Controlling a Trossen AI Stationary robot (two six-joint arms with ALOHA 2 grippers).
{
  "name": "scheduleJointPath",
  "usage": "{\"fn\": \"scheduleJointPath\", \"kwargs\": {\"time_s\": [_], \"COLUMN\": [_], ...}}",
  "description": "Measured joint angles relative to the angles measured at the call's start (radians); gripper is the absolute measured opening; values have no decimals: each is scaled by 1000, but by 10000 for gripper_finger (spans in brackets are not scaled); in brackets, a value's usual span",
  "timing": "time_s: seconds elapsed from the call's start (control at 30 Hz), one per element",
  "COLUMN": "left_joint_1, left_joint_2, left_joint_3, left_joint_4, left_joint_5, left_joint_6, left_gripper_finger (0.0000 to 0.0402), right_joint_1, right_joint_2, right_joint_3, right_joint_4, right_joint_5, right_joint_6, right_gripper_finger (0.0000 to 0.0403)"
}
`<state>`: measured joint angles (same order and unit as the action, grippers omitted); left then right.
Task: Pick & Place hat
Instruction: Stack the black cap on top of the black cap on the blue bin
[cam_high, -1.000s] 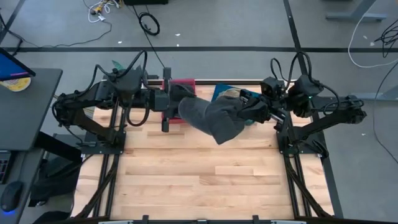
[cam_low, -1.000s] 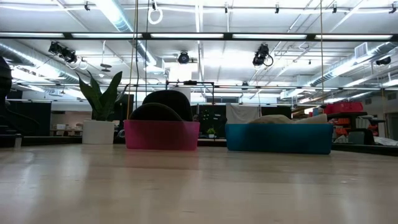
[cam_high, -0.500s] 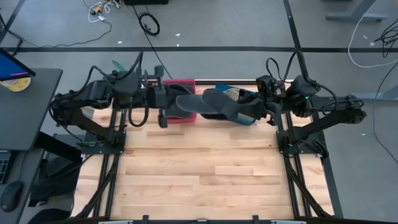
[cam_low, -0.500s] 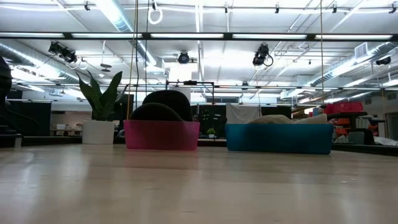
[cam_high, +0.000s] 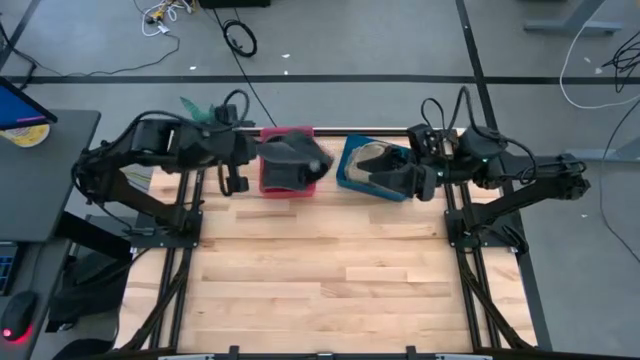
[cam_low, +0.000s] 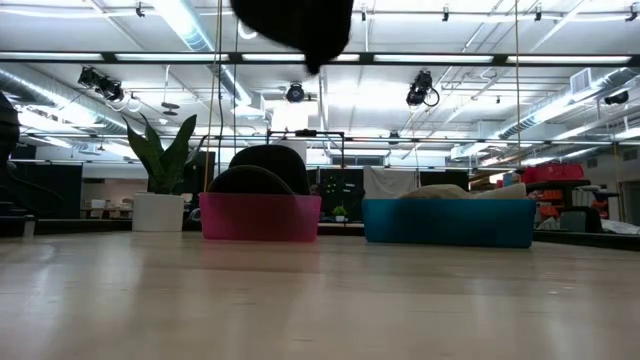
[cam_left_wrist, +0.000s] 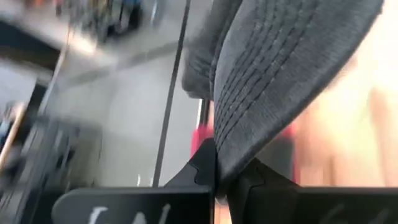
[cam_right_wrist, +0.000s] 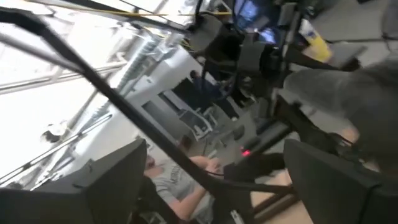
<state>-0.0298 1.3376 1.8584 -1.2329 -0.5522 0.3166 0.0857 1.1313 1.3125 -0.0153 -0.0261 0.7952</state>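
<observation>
A dark grey hat (cam_high: 292, 160) hangs over the pink bin (cam_high: 272, 186) at the table's far edge, with my left gripper (cam_high: 258, 164) shut on it. In the low view its lower end (cam_low: 297, 28) shows high above the bin (cam_low: 260, 218), where other dark hats (cam_low: 258, 170) lie. In the left wrist view the hat's stitched brim (cam_left_wrist: 273, 74) covers the picture's upper middle and right. My right gripper (cam_high: 410, 181) stands open over the blue bin (cam_high: 350, 172), which holds a tan hat (cam_high: 372, 155); nothing is between its fingers (cam_right_wrist: 112, 180). My left gripper pinches the stitched brim's edge (cam_left_wrist: 219, 163) between its two fingers. The fingers come from the table's left, slanting down. The hat is lifted clear and hangs above the pink bin.
The blue bin (cam_low: 447, 222) stands right of the pink one along the far edge. A potted plant (cam_low: 160, 190) stands beyond the table's far left corner. The bare wooden tabletop (cam_high: 320, 280) stretches toward the near edge. A desk (cam_high: 40, 170) stands left of the table.
The hat hung from my right gripper, was then stretched between both grippers, and now hangs from the left one alone. My left gripper shut on the brim, tipped downward and drew the hat left over the pink bin. My right gripper opened and let go.
</observation>
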Motion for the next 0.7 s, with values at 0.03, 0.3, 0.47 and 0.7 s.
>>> {"fn": "scheduleJointPath", "kwargs": {"time_s": [0.03, 0.3, 0.47, 0.7], "left_joint_1": [9, 98, 147, 201], "left_joint_2": [8, 60, 121, 248], "left_joint_3": [0, 0, 0, 0], "left_joint_4": [-43, -247, -335, -337], "left_joint_5": [-16, -18, 16, 59], "left_joint_6": [-25, -129, -179, -176], "left_gripper_finger": [11, 11, 11, 11], "right_joint_1": [-6, -55, -75, -78], "right_joint_2": [1, 12, 17, 24], "right_joint_3": [0, 0, 0, 0], "right_joint_4": [-12, -79, -143, -267], "right_joint_5": [1, 44, 44, 38], "right_joint_6": [6, 8, 8, -31], "right_gripper_finger": [382, 367, 347, 325]}}
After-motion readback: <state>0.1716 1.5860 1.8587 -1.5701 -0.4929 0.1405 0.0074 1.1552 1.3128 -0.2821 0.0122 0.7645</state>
